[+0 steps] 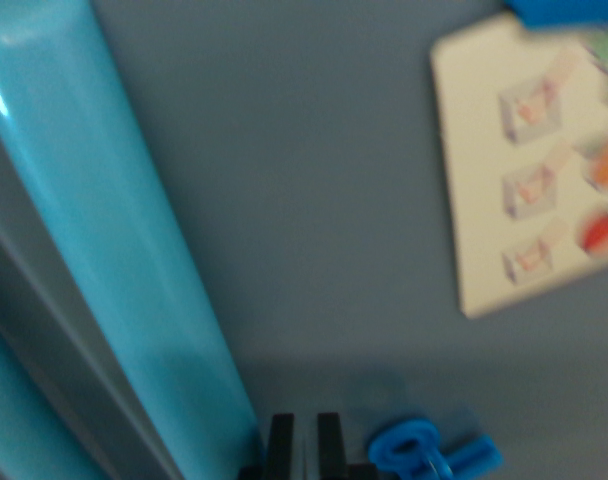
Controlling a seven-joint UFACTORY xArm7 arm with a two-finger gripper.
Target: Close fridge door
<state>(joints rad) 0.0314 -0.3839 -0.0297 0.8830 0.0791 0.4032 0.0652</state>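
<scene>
The fridge door [324,200] fills the wrist view as a flat grey-blue surface, very close and blurred. A thick turquoise handle bar [114,250] runs diagonally down the wrist view's left side. My gripper [304,440] shows at the bottom edge as two black fingertips [281,440] standing close together, just right of the handle's lower end and near the door face. Nothing is seen between them.
A cream card [524,160] with small pictures is stuck to the door at the upper right, with a blue object [564,10] above it. A blue plastic piece [429,455] sits at the bottom beside my fingers. A second turquoise strip [19,420] lies at far left.
</scene>
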